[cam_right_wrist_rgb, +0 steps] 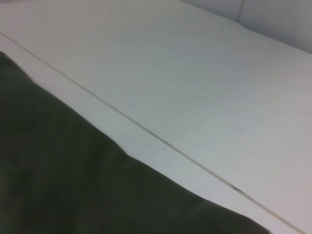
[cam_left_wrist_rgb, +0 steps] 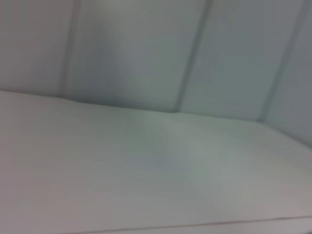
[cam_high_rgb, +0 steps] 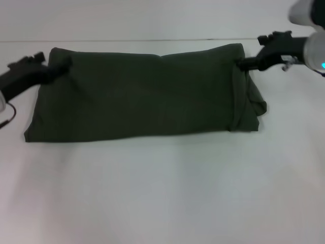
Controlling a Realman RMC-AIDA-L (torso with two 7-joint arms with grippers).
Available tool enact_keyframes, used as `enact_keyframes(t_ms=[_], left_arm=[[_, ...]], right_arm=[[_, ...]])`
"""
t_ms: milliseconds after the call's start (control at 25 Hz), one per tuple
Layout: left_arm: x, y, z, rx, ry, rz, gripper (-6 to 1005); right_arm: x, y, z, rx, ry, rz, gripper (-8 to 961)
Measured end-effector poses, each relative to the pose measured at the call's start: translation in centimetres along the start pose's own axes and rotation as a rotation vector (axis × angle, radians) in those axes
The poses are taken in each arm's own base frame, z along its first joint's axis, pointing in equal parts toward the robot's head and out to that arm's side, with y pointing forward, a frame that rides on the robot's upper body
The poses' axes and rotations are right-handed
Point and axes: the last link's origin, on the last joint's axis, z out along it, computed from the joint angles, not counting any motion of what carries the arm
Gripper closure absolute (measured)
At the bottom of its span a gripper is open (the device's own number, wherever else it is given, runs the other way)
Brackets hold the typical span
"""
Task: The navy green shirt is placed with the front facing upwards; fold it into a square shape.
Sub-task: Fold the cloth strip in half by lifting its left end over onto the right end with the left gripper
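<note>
The navy green shirt (cam_high_rgb: 142, 99) lies on the white table as a wide folded band, plain green side up, with no lettering showing. My left gripper (cam_high_rgb: 60, 65) is at its far left corner, where the cloth lies beneath the open tips. At the far right corner, my right gripper (cam_high_rgb: 241, 63) is open at the fabric, and a crease runs down from that spot. The right wrist view shows a stretch of the shirt (cam_right_wrist_rgb: 73, 180) beside a table seam. Only table and wall appear in the left wrist view.
The white table (cam_high_rgb: 162, 193) reaches well in front of the shirt. A seam line (cam_high_rgb: 152, 39) crosses the table just behind the shirt. Panelled wall (cam_left_wrist_rgb: 146, 48) stands beyond the table's far edge.
</note>
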Motion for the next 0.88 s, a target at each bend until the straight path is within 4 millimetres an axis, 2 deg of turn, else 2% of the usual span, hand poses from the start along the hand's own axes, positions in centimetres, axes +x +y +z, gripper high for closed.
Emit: enact_keyframes(t_ms=[240,400,600,680,720,880], left_arm=[[-1.9,1.5,-4.4,-0.153,0.081,0.000,145],[-3.5,1.5,-6.9,-0.154,0.129,0.002,142],[-4.6,1.4,-7.8,-0.137,0.119,0.014,144],[-4.8,1.4,-7.9,-0.134,0.112,0.019,146],[-5.6,1.3,-8.2,-0.126,0.073,0.025,148],[-6.8,0.9,-8.9,-0.103,0.011,0.059,153]], right_arm=[[2.9,1.9,-3.7,-0.156,-0.090,0.053,57],[5.3,3.0,-5.8,-0.212,-0.179,0.045,40],[7.4,4.4,-7.2,-0.255,-0.233,0.035,36],[8.0,5.2,-7.5,-0.291,-0.253,0.011,35],[8.2,5.6,-7.7,-0.314,-0.263,-0.004,34],[8.8,6.8,-7.9,-0.377,-0.283,-0.028,32]])
